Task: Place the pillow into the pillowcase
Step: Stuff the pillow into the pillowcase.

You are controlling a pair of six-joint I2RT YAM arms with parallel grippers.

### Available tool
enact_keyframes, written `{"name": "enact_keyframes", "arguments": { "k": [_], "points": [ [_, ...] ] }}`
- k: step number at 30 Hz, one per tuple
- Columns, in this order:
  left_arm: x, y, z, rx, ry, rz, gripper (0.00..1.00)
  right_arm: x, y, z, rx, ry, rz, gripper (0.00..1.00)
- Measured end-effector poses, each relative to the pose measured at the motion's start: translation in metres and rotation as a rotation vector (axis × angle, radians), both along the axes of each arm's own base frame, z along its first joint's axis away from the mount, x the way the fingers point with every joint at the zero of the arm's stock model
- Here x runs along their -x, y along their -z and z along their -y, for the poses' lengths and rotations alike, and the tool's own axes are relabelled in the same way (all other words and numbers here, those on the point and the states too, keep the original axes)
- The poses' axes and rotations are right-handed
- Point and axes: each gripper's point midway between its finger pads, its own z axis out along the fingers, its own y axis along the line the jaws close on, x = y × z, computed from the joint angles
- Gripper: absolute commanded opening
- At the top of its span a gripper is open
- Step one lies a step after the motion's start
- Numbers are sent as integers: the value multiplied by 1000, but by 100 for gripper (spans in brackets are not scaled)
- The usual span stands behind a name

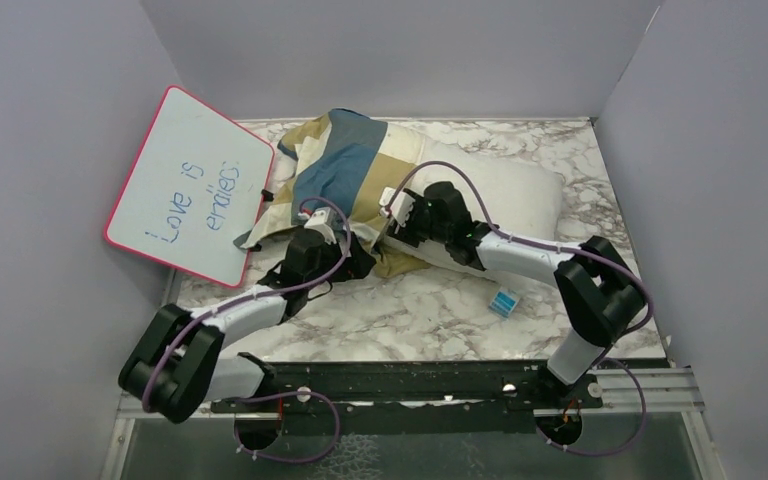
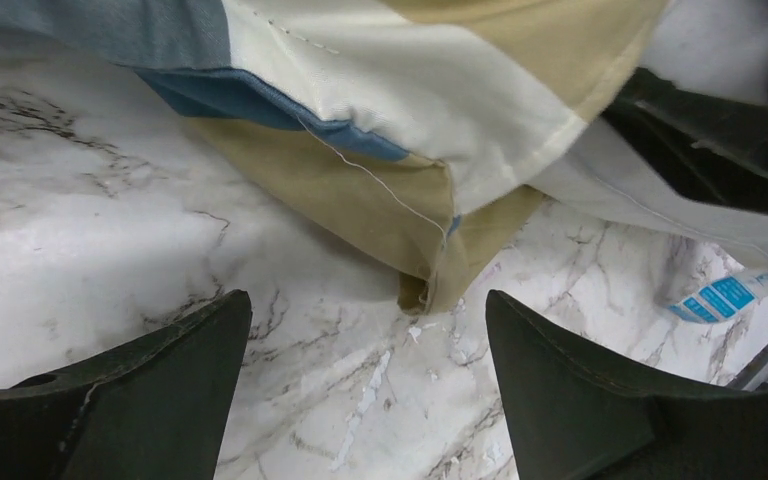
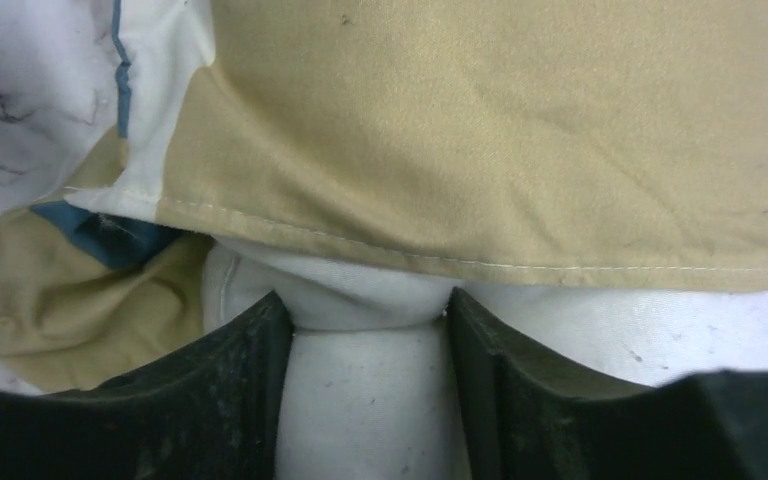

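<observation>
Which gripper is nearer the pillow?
Right. The right gripper pinches the pillow at the pillowcase hem; the left gripper hangs open by the pillowcase corner, off the pillow.

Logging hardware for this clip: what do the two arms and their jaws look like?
The left arm and right arm have white link shells with bulky black joints. A lilac cable loops along each. The jaws are matte black, wedge-shaped and scuffed.
</observation>
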Motion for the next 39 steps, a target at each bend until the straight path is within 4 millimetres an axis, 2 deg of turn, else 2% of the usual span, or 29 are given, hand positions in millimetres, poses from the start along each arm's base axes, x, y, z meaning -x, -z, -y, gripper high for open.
{"name": "enact_keyframes", "arguments": {
  "k": [3, 5, 6, 8, 9, 10, 12, 18, 24, 28, 32, 34, 36, 39],
  "points": [
    [-7, 19, 10, 29, -4, -42, 84, -6, -2, -2, -20, 19, 26, 34],
    [-11, 27, 16, 45, -8, -53, 75, -8, -2, -3, -47, 36, 30, 18],
    [-12, 30, 19, 54, -9, -55, 67, -9, -2, -4, -53, 39, 30, 11],
    [-15, 36, 27, 66, -3, -58, 43, -9, 0, -5, -75, 48, 28, 1],
    [-16, 37, 30, 73, 0, -55, 25, -10, 0, -6, -88, 53, 24, 1],
    [-17, 37, 33, 79, 3, -53, 13, -10, 1, -7, -101, 59, 19, 0],
    [-19, 32, 39, 96, 10, -35, 0, -11, 1, -9, -132, 74, 7, 0],
    [-13, 11, 60, 99, 19, 60, 0, -13, -3, -18, -260, 131, -57, 0],
    [3, 11, 81, 78, 32, 94, 0, -16, -6, -23, -405, 195, -130, 0],
    [4, 17, 86, 58, 26, 92, 0, -16, -6, -26, -470, 225, -179, 0],
    [0, 5, 88, 59, 28, 128, 0, -12, -10, -26, -523, 263, -248, 0],
    [-2, -13, 89, 68, 35, 163, 0, -10, -20, -25, -547, 291, -297, 0],
    [-7, -45, 94, 94, 47, 223, 0, -9, -42, -26, -586, 322, -344, 0],
    [-13, -107, 105, 145, 83, 329, 0, -9, -89, -27, -669, 359, -401, 0]
  ]
}}
